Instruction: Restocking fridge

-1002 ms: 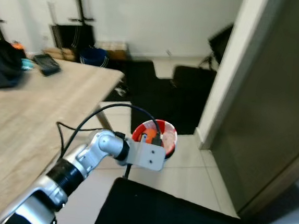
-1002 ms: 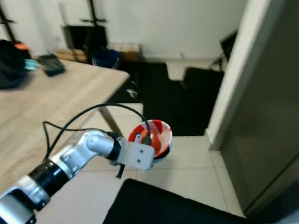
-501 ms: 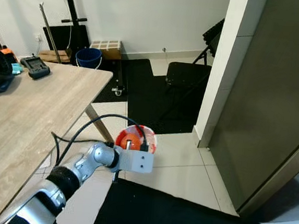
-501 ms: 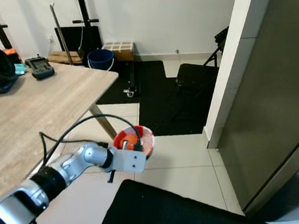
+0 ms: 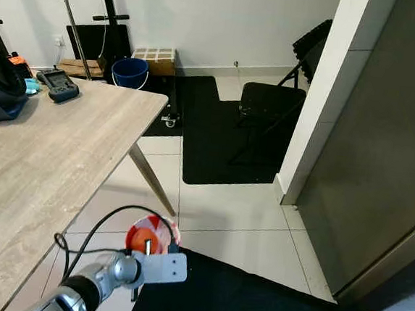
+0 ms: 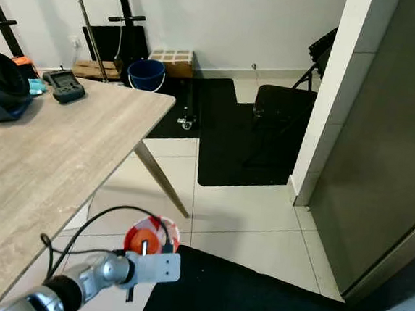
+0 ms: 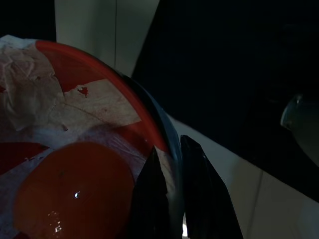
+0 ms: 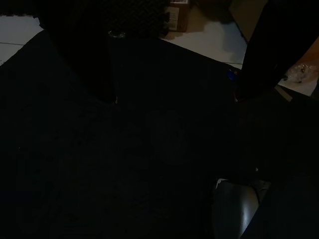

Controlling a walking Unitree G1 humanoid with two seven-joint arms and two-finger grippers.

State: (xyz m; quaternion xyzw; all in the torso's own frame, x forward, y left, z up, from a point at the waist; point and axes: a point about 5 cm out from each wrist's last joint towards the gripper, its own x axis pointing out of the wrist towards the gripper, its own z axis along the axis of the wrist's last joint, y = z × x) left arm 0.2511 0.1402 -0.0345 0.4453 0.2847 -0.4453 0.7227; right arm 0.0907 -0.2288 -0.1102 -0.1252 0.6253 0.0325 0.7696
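The left arm [image 5: 83,290] was seen low at the near edge of the head views, bent at the elbow and reaching forward over the floor, with a black cable [image 5: 92,233] looped above the wrist. At its end the left gripper [image 7: 172,199] was clamped on the rim of a red-and-white bowl [image 5: 150,232], held above the white tiled floor [image 5: 225,201] at the edge of a black mat [image 5: 253,298]. An orange fruit [image 5: 140,241] was seen lying inside the bowl.

In the left wrist view the two black fingers [image 7: 149,199] were drawn close together, one inside the rim and one outside it, with the bowl wall pinched between them. The orange fruit [image 7: 75,189] rested just beside the inner finger, and the bowl's white crumpled lining was made out, a detail too small to be read in the head views.

The right wrist view was very dark; the right gripper [image 8: 174,94] was seen hanging over a dark mat, with its fingers [image 8: 269,50] set well apart and nothing held between them.

Beyond the bowl, to the robot's left, a wooden surface [image 5: 47,156] was noted, bearing a black helmet-like object [image 5: 0,94] and a handheld controller [image 5: 57,84]. To the right a grey fridge door [image 5: 382,156] stood shut. Farther off, a blue bucket [image 5: 130,72] and a folding chair [image 5: 277,103] were recorded by the far wall.
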